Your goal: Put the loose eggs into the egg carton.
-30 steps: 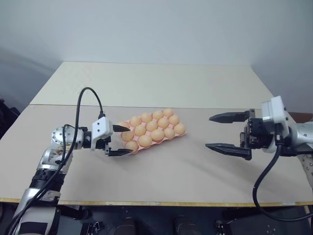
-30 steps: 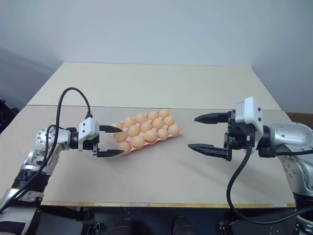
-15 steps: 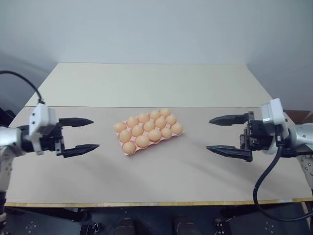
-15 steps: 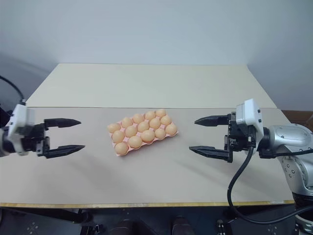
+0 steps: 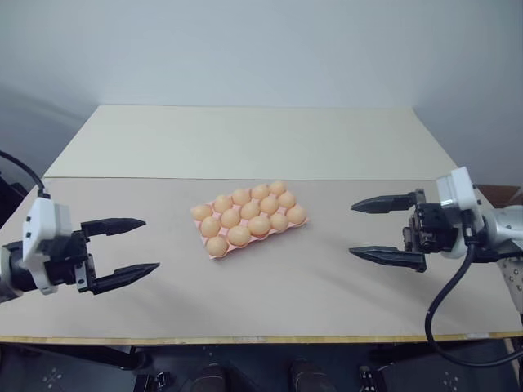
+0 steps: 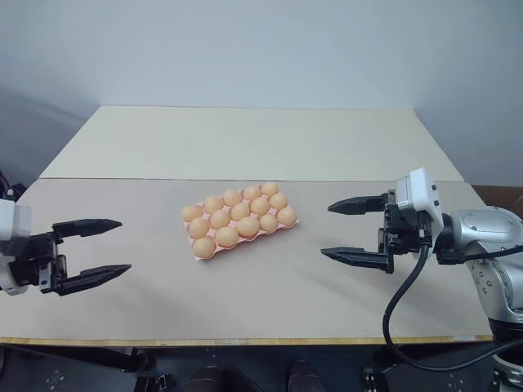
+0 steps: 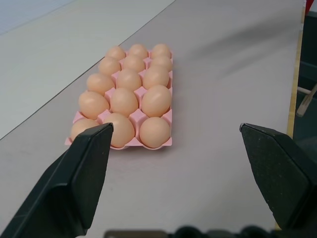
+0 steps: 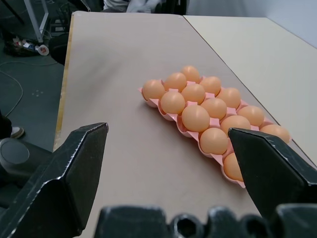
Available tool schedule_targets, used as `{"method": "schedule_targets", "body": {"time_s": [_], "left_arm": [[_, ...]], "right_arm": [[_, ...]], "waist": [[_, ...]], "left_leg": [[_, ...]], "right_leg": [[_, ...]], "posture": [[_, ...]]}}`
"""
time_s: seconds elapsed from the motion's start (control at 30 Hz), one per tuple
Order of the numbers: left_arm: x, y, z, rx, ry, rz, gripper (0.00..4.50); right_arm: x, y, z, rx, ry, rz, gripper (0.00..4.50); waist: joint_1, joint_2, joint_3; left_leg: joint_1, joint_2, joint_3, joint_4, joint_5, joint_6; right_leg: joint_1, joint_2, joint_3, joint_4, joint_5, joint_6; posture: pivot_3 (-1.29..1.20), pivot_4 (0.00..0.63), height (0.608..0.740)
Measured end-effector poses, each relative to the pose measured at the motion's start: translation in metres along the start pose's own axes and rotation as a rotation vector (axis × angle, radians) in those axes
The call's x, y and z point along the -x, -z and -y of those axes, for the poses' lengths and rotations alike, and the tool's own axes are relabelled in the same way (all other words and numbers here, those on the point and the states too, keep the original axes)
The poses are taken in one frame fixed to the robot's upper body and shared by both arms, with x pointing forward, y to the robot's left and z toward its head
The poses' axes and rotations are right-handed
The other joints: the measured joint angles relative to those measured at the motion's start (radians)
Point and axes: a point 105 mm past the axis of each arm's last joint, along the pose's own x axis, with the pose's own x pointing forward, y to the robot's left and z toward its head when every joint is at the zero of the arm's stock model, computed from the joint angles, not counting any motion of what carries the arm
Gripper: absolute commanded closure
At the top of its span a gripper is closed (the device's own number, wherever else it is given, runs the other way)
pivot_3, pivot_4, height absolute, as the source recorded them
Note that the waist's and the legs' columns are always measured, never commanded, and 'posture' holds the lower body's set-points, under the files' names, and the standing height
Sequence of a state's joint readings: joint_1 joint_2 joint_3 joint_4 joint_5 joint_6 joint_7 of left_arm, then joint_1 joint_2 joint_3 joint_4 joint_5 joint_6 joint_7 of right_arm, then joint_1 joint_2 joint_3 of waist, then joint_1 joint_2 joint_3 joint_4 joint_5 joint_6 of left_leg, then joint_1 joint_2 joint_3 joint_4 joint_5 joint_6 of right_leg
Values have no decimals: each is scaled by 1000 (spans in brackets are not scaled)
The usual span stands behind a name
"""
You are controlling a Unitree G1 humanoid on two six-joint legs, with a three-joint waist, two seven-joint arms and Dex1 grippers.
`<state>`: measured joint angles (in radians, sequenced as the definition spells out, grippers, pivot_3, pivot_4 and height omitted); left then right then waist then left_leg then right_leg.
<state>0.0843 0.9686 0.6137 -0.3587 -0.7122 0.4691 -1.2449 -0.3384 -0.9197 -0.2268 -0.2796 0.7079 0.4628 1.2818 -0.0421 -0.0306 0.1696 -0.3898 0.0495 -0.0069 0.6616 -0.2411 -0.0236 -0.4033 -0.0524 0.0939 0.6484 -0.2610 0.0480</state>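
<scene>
Black fingers of the left end effector [image 5: 122,249] stood wide apart with nothing between them, hovering over the near left part of the tabletop [image 5: 270,294] and pointing toward the middle. The right end effector [image 5: 384,231] mirrored it on the far right side, its two black fingers likewise spread and empty, aimed back toward the left one. Both were well apart from the egg carton [image 5: 214,252], which lay between them.

Seen from the left wrist, that end effector's fingers [image 7: 74,183] framed the short end of the carton, with bare tabletop in between. From the right wrist, the fingers [image 8: 64,178] framed the carton from its other side, again with open surface separating them from it.

The pale pink egg carton sat near the middle of the tabletop, turned at a slant so that one short end came nearer the front edge on the left and the other ran back toward the right. Every one of its three-by-five cups held a peach-tan egg [image 5: 239,235], each seated upright in its own cup. Around the tray the grey-beige surface carried no egg outside a cup. Beyond it, a seam separated this surface from a paler, cream-coloured panel [image 5: 245,139] reaching back to the wall.
</scene>
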Motion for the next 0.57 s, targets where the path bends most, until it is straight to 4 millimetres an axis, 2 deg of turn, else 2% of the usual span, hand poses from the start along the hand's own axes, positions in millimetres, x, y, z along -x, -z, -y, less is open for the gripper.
{"method": "schedule_targets", "body": {"time_s": [0.57], "left_arm": [[0, -3, -2, 25, -2, -5, 63]], "right_arm": [[-1, 3, 5, -14, 13, -1, 0]], "waist": [[-1, 0, 0]], "left_leg": [[0, 0, 0, 0, 0, 0]], "right_leg": [[0, 0, 0, 0, 0, 0]], "posture": [[0, 150, 740]]}}
